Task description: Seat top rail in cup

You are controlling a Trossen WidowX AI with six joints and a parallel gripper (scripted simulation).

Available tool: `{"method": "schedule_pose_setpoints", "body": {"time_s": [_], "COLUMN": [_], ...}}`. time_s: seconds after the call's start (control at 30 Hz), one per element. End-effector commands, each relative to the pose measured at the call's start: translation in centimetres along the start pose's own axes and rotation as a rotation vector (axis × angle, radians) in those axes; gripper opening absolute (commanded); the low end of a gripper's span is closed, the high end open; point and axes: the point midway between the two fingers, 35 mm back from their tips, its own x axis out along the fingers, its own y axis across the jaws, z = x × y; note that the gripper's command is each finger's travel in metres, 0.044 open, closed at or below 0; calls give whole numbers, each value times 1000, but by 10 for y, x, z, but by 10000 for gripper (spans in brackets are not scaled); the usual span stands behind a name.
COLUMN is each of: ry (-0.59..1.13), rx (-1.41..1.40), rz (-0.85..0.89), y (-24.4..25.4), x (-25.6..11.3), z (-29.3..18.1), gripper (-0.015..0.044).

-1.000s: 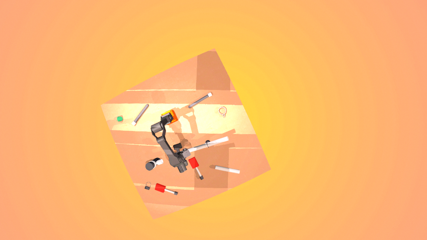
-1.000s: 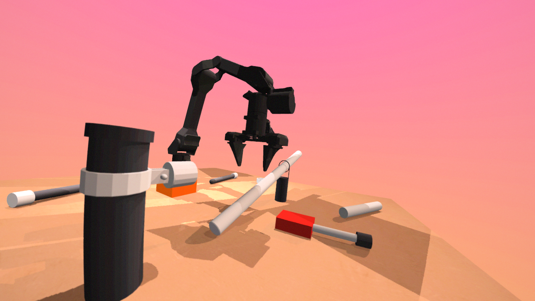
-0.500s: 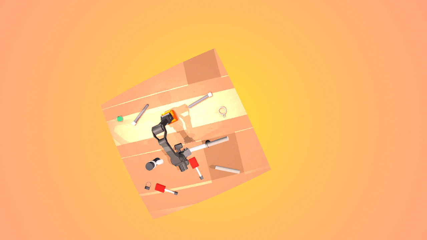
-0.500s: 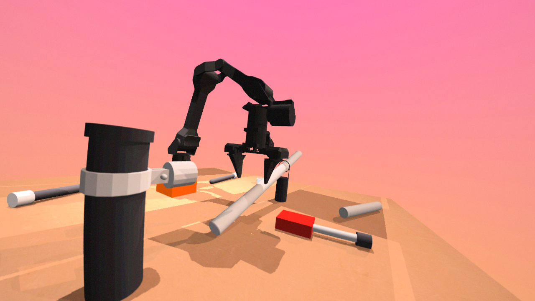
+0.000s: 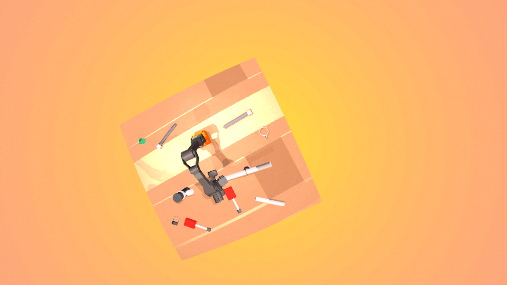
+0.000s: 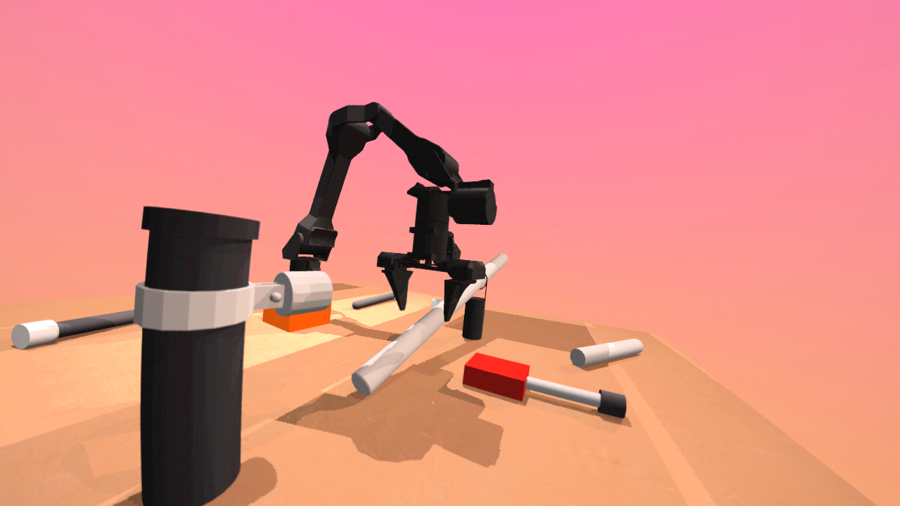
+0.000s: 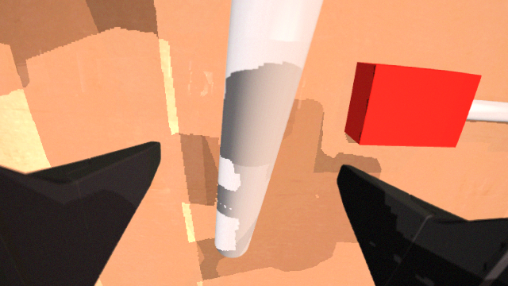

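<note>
The white fence top rail [image 5: 256, 168] [image 6: 402, 349] [image 7: 258, 119] slants down through the loop cap [image 5: 246, 169] on the small black post [image 6: 473, 320]. Its near end is low, close to the table, outside the cup and apart from it. The big black post [image 6: 192, 390] stands upright, its post cap [image 5: 178, 196] [image 6: 201, 221] on top. The white brace band [image 6: 192, 309] is around it, a little below the cap. The rail-end cup [image 5: 190, 192] [image 6: 306, 293] sticks out sideways from the band toward the rail's side. My gripper [image 6: 425, 313] [image 7: 252, 162] is open and empty, above the rail, pointing down, with a finger to each side in the wrist view.
A red block [image 5: 229, 193] [image 6: 496, 376] [image 7: 421, 105] with a white rod lies beside the rail. Another red block [image 5: 189, 223] and a small black ringed cap [image 5: 175, 223] lie near the big post. A short white tube [image 5: 270, 201] [image 6: 605, 352] lies farther right.
</note>
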Motion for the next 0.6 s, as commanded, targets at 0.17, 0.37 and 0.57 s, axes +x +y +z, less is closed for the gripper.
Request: {"method": "schedule_pose_setpoints", "body": {"time_s": [0.17, 0.37, 0.57], "ry": [6, 6, 6], "rx": [-4, -4, -4], "rz": [9, 9, 9], "y": [2, 2, 3], "x": [17, 27, 36], "z": [-1, -1, -1], "gripper": [440, 440, 440]}}
